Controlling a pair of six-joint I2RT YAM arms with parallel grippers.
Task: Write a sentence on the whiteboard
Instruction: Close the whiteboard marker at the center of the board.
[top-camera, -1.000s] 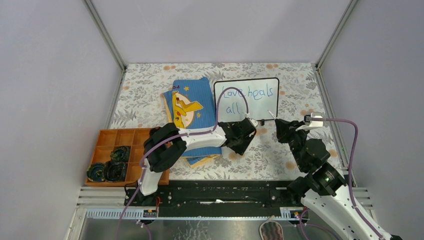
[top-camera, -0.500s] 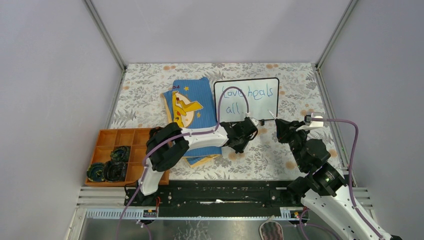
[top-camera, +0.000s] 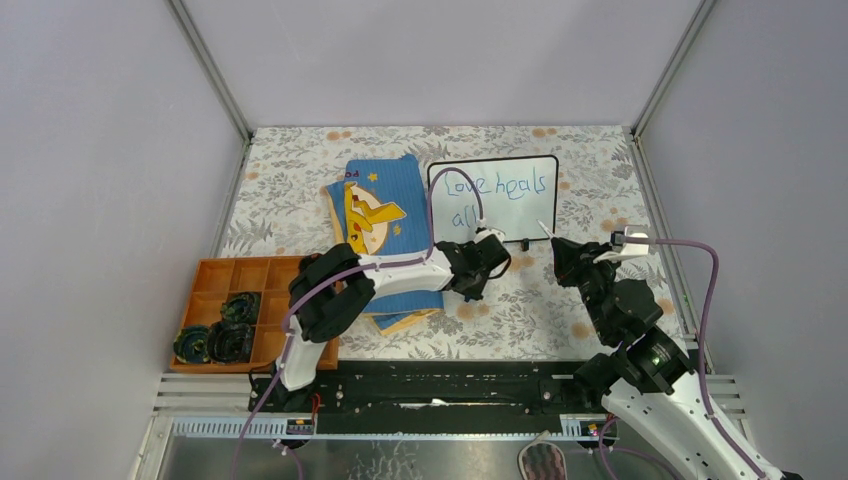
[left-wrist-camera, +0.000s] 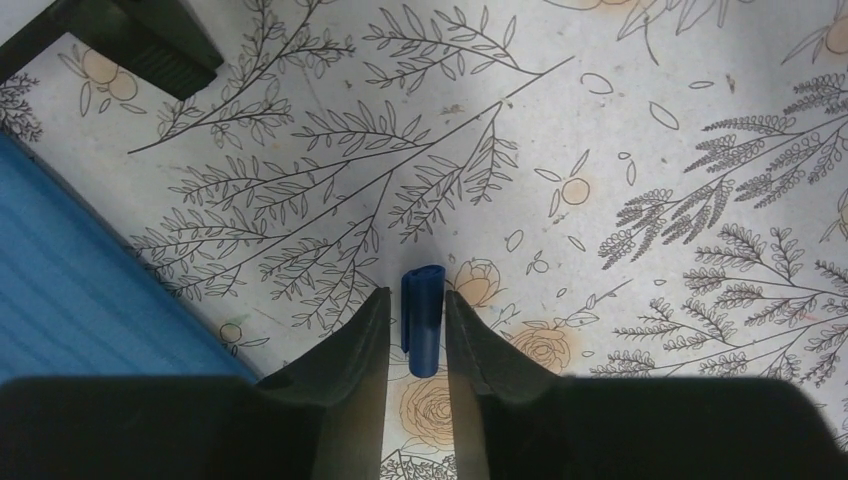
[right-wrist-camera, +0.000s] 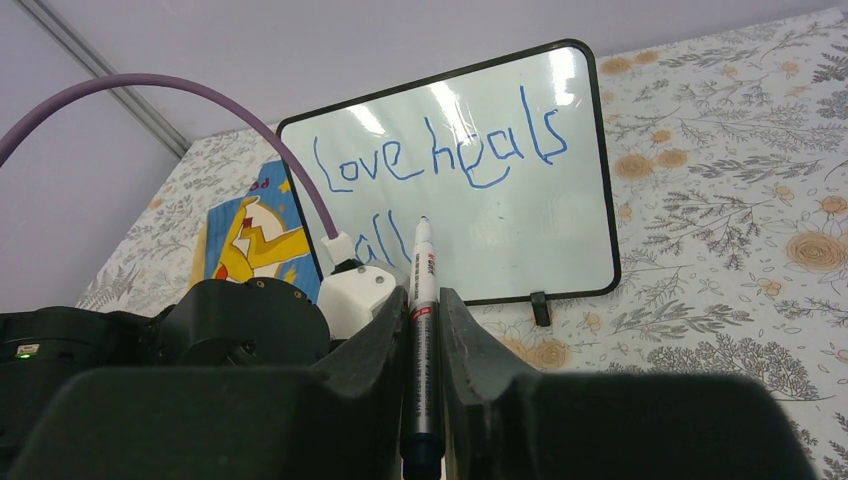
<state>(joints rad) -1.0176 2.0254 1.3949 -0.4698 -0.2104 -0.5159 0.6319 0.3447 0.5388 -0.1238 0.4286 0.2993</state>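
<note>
My bench (top-camera: 300, 180) has a floral cover, boxed in by plain pale walls (top-camera: 440, 60). The whiteboard (top-camera: 520, 212) stands toward the back, and the sentence (right-wrist-camera: 440, 160) on it reads "Love heals all". My right claw (right-wrist-camera: 420, 300) grips a marker (right-wrist-camera: 423, 270). My left claw (left-wrist-camera: 415, 300) straddles a blue cap (left-wrist-camera: 421, 320); I cannot tell whether it pinches.

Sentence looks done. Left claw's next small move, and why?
Probably close the left claw on the blue cap lying between its jaws: the right claw holds the marker uncapped, and the sentence reads complete.
</note>
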